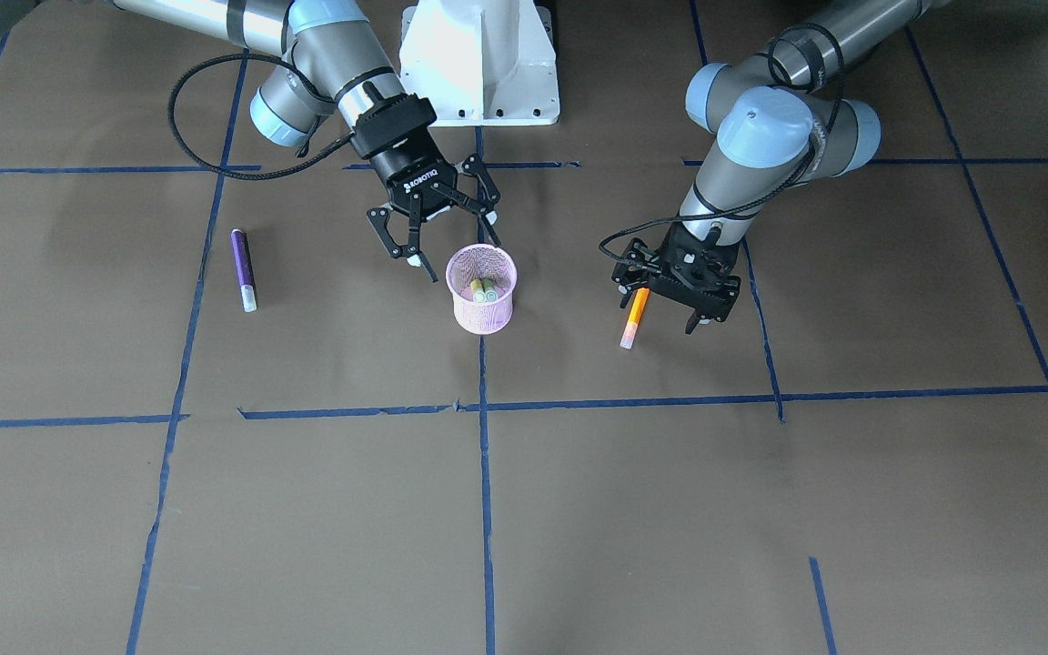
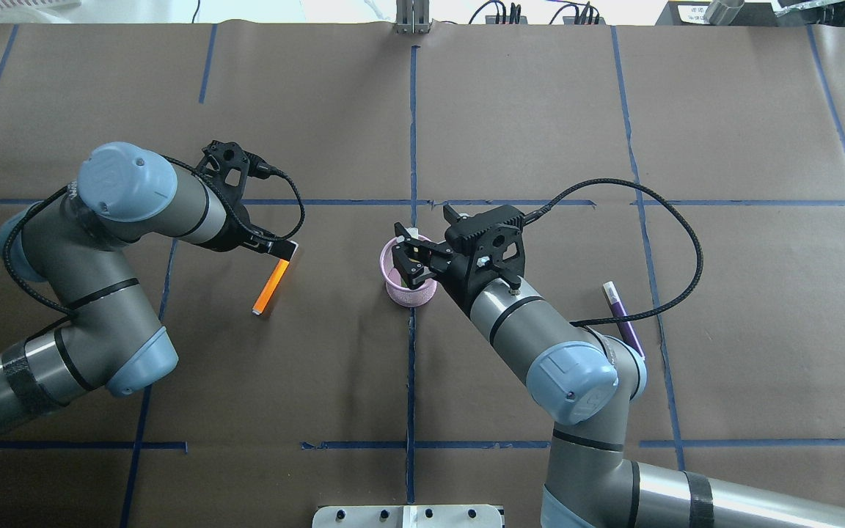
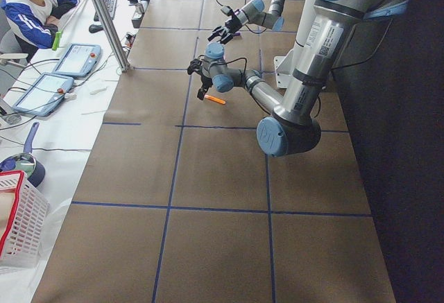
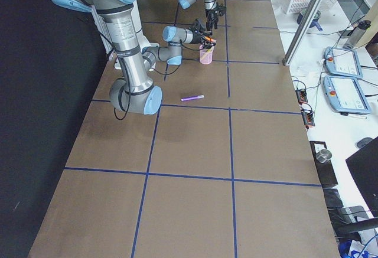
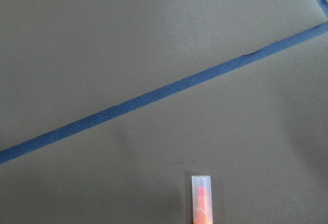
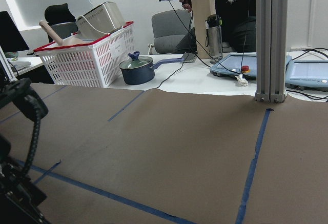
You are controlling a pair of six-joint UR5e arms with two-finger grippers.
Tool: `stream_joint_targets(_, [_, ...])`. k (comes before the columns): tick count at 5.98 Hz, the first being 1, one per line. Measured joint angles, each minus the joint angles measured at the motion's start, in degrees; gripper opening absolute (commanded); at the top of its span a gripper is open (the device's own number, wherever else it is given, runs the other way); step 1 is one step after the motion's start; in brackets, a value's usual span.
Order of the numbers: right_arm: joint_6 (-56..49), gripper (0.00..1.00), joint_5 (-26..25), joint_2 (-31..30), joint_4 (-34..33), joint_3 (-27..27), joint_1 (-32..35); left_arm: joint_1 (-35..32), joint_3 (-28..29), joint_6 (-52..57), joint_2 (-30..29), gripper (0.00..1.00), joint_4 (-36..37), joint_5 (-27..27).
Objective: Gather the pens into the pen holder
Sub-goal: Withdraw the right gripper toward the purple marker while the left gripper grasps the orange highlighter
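Reaching for a slim orange pen (image 1: pixel 635 314) with a pale translucent end, the left hand (image 1: pixel 675 293) hangs above the brown paper-covered tabletop (image 1: pixel 579 509), well to one side of the small round pink wire-mesh pen holder (image 1: pixel 482 288); the pen lies beneath the open fingers, and the left wrist view shows only its clear tip over bare paper and a strip of blue tape (image 5: pixel 154 98). The right hand (image 1: pixel 438 225) hovers just beside and above the cup's rim with its fingers spread wide and nothing between them, and one yellow and one green pen (image 1: pixel 484 290) already stand inside. A purple pen (image 1: pixel 244 269) lies flat on the tabletop, well apart from the cup on the right arm's side. The step in hand looks like the reach for the orange pen. The next move calls for lowering the left hand, closing it on the pen, bringing the pen over the cup's mouth, turning it nearer upright, and letting go only once the right hand is clear of the opening.
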Motion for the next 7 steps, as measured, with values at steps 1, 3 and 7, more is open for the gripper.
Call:
stream_joint_targets(1, [0.6, 1.0, 1.5, -0.4, -5.6, 3.9, 0.4, 0.0, 1.1, -0.4, -1.1, 1.0, -0.1, 0.0])
stream_joint_targets(3, [6.0, 1.0, 5.7, -2.4, -25.2, 12.9, 1.9, 0.1, 4.0, -0.6, -2.9, 1.0, 0.0, 0.0])
stream_joint_targets(7, [11.0, 1.0, 38.7, -3.3, -52.5, 22.6, 18.7, 1.7, 5.1, -4.2, -3.2, 0.93, -0.3, 0.0])
